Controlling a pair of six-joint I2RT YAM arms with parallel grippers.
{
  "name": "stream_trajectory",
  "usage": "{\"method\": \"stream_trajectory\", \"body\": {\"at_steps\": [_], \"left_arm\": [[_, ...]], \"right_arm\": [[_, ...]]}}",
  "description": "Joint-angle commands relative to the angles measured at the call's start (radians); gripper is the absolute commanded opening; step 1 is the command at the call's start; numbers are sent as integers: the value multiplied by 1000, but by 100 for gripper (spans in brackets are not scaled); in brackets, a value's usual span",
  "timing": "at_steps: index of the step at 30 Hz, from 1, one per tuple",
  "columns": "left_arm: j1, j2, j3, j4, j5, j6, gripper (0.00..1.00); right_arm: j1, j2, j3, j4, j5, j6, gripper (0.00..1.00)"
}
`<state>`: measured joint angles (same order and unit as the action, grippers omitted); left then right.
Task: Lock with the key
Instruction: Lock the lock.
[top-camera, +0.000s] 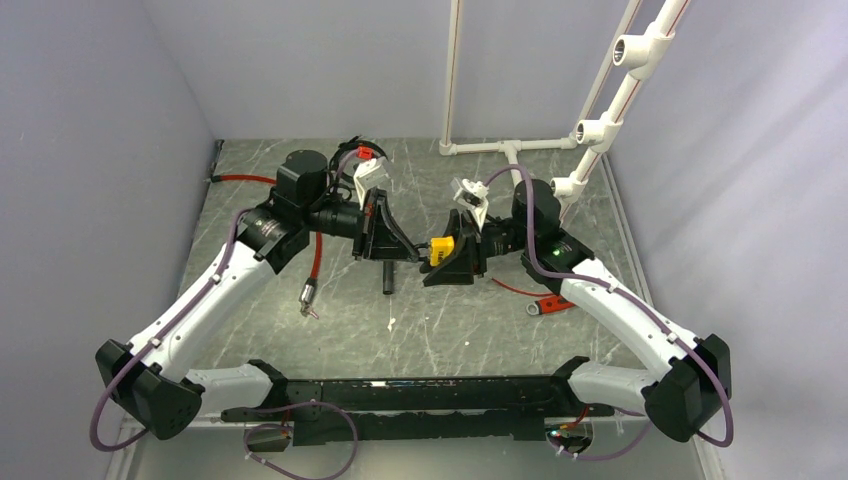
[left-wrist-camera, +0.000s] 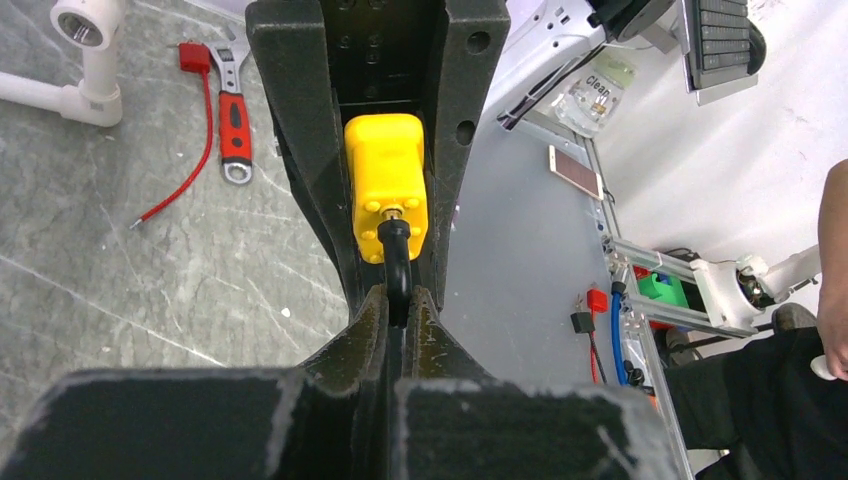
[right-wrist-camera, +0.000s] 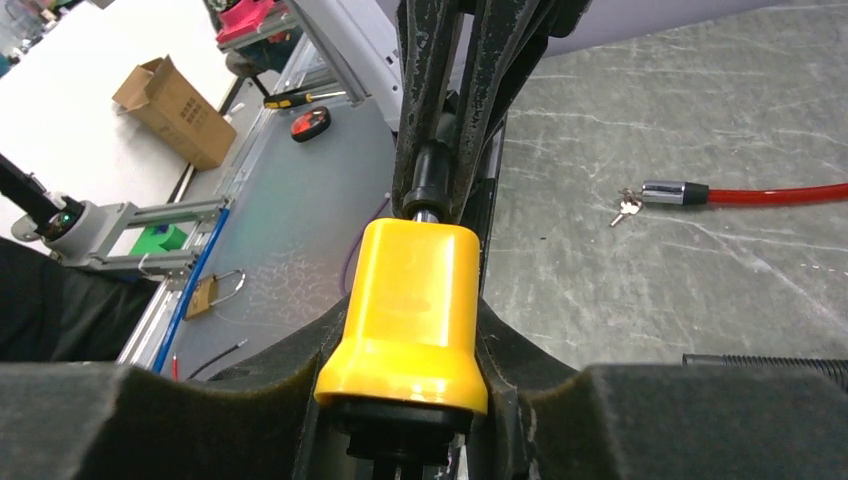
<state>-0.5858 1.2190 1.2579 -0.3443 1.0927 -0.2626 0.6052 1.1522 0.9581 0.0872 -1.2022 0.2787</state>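
Bright yellow lock (right-wrist-camera: 415, 310), black key (left-wrist-camera: 396, 258). Matte black left gripper (top-camera: 410, 254) and right gripper (top-camera: 438, 262) on white arms (top-camera: 215, 290) with purple wires (top-camera: 110, 400). Grey table (top-camera: 450, 330), veined white like marble. Glossy red cable (top-camera: 316, 255). Red-and-silver wrench (left-wrist-camera: 236, 125). White pipes (top-camera: 520, 147).

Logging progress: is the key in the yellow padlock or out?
In: the black key, pinched in the left gripper, enters the yellow padlock held by the right gripper. Depth: cannot tell.
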Motion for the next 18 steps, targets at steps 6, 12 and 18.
{"method": "stream_trajectory", "body": {"at_steps": [6, 12, 18], "left_arm": [[-141, 79, -20, 305, -43, -88, 0], [-167, 98, -7, 255, -100, -43, 0], [-168, 109, -13, 199, -212, -30, 0]], "right_arm": [[118, 71, 52, 210, 109, -44, 0], [144, 102, 77, 212, 115, -56, 0], [145, 108, 93, 207, 142, -41, 0]]}}
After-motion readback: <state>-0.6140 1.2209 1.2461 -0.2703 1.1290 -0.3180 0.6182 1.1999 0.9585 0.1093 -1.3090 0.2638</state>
